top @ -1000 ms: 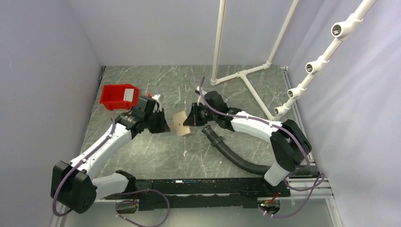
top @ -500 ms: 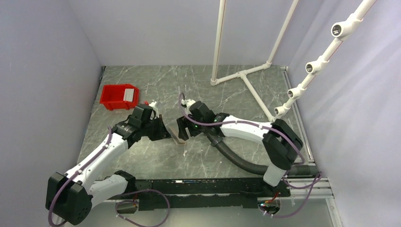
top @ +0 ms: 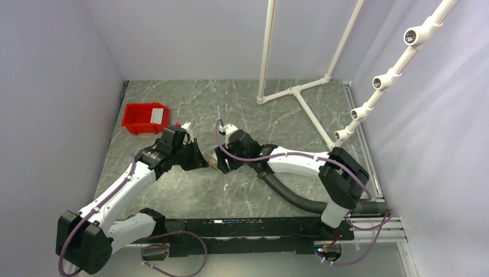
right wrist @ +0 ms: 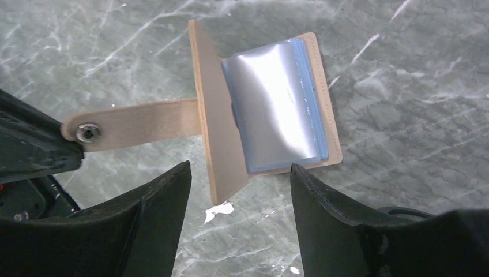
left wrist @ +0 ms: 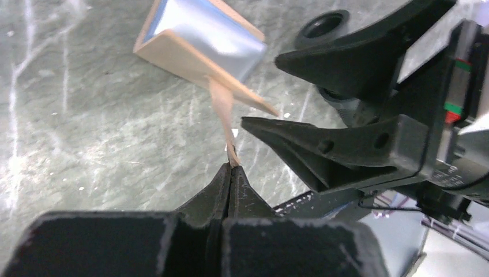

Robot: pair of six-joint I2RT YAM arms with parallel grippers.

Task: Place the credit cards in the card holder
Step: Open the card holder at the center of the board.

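Card holder (right wrist: 219, 138) lower; R pincer (right wrist: 239, 170) wider

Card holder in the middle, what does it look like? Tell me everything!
The card holder is a tan, leather-looking wallet lying open on the grey marbled table. One cover stands up, and shiny bluish clear sleeves lie inside. A strap with a metal snap sticks out sideways, pinched by the shut left gripper. The open right gripper hovers over it without gripping it.
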